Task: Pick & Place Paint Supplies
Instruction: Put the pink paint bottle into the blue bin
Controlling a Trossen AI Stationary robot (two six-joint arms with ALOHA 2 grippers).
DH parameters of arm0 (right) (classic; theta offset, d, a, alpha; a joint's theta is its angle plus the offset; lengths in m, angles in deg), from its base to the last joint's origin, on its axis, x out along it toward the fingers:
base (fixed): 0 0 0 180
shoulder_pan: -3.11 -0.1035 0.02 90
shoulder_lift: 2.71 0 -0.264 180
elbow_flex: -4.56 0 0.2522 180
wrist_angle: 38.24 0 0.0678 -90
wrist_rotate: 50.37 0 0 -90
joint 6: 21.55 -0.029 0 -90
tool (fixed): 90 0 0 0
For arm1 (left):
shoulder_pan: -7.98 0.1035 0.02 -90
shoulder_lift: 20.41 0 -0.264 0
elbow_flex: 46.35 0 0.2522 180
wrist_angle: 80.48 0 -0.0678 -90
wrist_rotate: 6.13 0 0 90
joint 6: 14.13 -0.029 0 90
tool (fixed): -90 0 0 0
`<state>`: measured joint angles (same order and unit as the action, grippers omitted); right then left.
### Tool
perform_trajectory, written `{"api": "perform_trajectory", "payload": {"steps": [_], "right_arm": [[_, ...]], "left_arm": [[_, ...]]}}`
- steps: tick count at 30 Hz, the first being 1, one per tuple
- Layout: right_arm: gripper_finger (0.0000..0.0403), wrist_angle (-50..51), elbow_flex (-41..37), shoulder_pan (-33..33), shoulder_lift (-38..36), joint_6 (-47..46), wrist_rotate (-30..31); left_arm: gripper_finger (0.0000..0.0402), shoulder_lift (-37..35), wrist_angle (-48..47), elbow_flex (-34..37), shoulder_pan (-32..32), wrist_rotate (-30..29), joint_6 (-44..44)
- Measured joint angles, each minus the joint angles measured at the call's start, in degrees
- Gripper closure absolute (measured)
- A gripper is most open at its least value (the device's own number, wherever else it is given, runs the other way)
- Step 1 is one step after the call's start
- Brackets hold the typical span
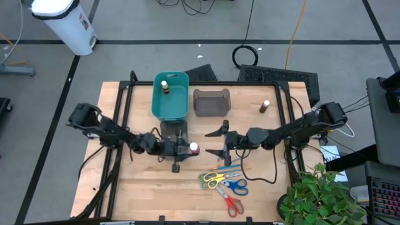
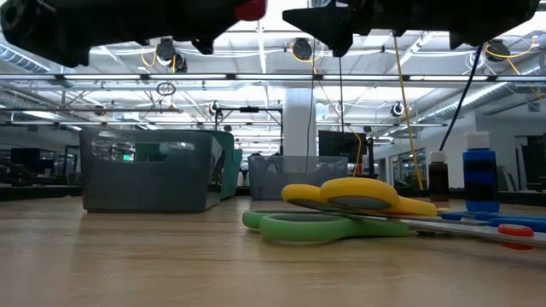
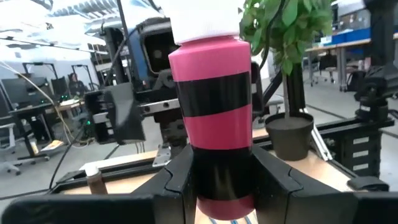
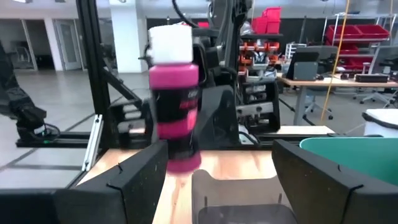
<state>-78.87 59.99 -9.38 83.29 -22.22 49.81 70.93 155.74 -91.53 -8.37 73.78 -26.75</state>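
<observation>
A pink paint bottle [image 1: 194, 148] with a white cap and black label is lifted above the table's middle in my left gripper [image 1: 182, 149], which is shut on it. My right gripper [image 1: 217, 142] hangs open just right of it, fingers pointing at the bottle [image 4: 174, 106] without touching. Green-yellow scissors [image 1: 214, 180], blue scissors [image 1: 235, 186] and red scissors [image 1: 232, 205] lie flat near the near edge, thin brushes [image 1: 229, 169] beside them. One brown bottle [image 1: 165, 86] stands in the teal bin [image 1: 170, 103]; another [image 1: 265, 106] stands on the table. My left gripper [image 3: 224, 180] pinches the pink bottle's lower half [image 3: 224, 155] between its two fingers [image 3: 177, 180]. The fingers come in level from the table's left. The bottle stands upright, cap [image 3: 205, 22] on top, lifted clear of the table.
A grey bin [image 1: 211, 102] sits right of the teal bin near the far edge. A blue bottle [image 2: 479, 179] and a brown bottle [image 2: 438, 177] stand behind the scissors [image 2: 341, 209] in the low view. A potted plant [image 1: 322, 194] stands at the near right corner.
</observation>
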Motion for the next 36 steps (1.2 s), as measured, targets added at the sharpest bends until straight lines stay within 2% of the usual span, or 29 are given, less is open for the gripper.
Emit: {"api": "perform_trajectory", "payload": {"steps": [6, 12, 18, 27, 36], "right_arm": [[0.0124, -2.78, 0.0, -1.02, 2.14, 0.28, 0.01], [0.0124, -4.51, 0.13, -2.71, 2.12, 0.29, 0.37], [0.0124, 0.24, 2.36, -2.99, 2.12, 0.39, 4.94], [0.0124, 2.42, 2.97, -2.99, 2.25, 2.01, 5.11], [0.0124, -0.82, 7.23, -2.84, 9.97, 6.32, 7.74]], "left_arm": [[0.029, 2.57, -0.29, -2.57, 0.99, -0.43, -0.62], [0.0292, 2.57, -4.38, -3.79, 2.1, -0.47, -0.62], [0.0292, 2.57, -5.44, -4.06, 2.45, -0.46, -0.43], [0.0292, 2.55, -5.45, -4.06, 2.45, -0.46, -0.3], [0.0292, 2.55, -5.61, -4.06, 2.45, -0.51, -0.1]]}}
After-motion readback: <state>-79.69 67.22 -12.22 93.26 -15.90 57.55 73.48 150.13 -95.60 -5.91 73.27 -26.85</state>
